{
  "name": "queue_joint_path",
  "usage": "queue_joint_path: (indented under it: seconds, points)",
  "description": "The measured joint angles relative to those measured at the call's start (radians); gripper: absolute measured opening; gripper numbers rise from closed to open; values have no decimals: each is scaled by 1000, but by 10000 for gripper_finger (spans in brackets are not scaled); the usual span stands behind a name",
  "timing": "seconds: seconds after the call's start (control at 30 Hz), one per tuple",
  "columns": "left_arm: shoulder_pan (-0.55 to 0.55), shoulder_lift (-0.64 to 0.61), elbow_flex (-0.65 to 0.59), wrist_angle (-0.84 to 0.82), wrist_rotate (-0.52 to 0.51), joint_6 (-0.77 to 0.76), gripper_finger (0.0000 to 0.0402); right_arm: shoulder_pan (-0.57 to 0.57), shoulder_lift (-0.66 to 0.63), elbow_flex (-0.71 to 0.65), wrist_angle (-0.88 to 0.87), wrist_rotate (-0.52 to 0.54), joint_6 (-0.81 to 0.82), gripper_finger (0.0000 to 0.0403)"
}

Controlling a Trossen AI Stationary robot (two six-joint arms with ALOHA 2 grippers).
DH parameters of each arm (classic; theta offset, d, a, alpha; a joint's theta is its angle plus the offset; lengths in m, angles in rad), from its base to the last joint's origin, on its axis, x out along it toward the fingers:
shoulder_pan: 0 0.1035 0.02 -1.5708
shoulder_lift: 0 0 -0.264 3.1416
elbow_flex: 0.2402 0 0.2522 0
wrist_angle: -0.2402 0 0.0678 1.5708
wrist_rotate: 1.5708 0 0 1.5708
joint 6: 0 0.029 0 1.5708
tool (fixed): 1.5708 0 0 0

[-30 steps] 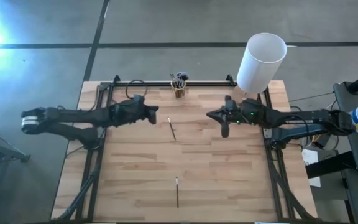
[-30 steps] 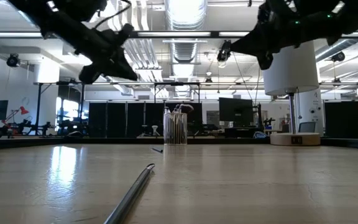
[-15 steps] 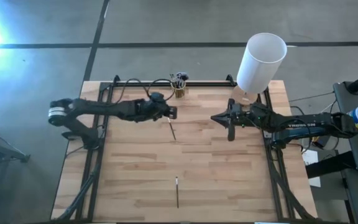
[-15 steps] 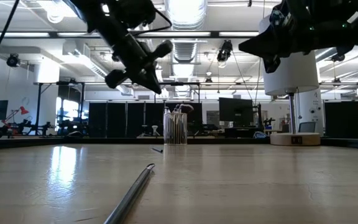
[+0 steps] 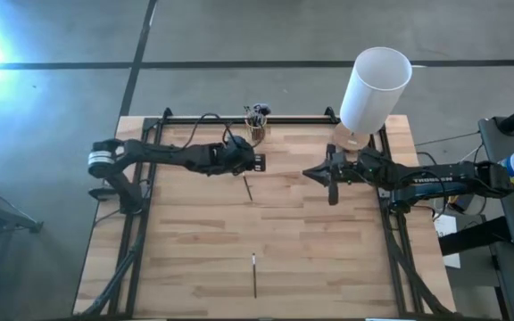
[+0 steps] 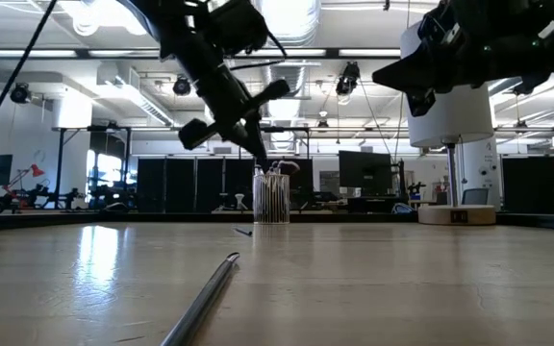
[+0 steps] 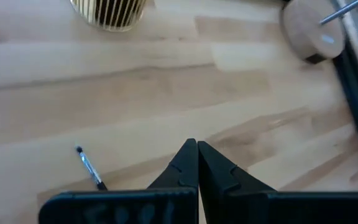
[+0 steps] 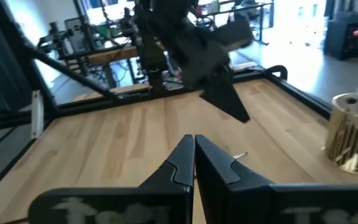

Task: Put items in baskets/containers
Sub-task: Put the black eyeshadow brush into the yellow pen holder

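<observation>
A small gold ribbed metal cup [image 5: 257,127] stands near the table's far edge with several brushes upright in it; it also shows in the low view [image 6: 271,198]. One thin dark brush [image 5: 247,185] lies flat at mid-table and a second brush [image 5: 254,275] lies nearer the near edge. My left gripper [image 5: 257,163] is shut and hangs in the air between the cup and the mid-table brush, and its wrist view has that brush [image 7: 89,167] beside its fingers. My right gripper [image 5: 309,171] is shut and hovers right of centre.
A tall white cylinder [image 5: 375,89] on a round wooden base [image 7: 316,34] stands at the far right corner. A black metal frame [image 5: 293,119] runs along the far edge and both sides of the table. Bare wood lies between the two brushes.
My left arm has reached out toward the table's right, bringing its shut gripper from the left side to just near of the cup, above the mid-table brush, and lower. My right gripper shifted slightly toward the right early on, then held still. Brushes and cup have not moved.
</observation>
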Motion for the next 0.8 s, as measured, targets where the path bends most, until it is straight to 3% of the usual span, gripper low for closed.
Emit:
queue_joint_path:
  seconds: [0.33,0.6,0.8]
  points:
    - [-51,121,3,-64,10,-150,9,4,0,0,-44,-5,5,8]
    - [-46,127,2,-206,-73,-253,76,4,0,0,-48,2,48,8]
    - [2,155,-1,-211,-95,-261,118,4,0,0,-48,3,56,8]
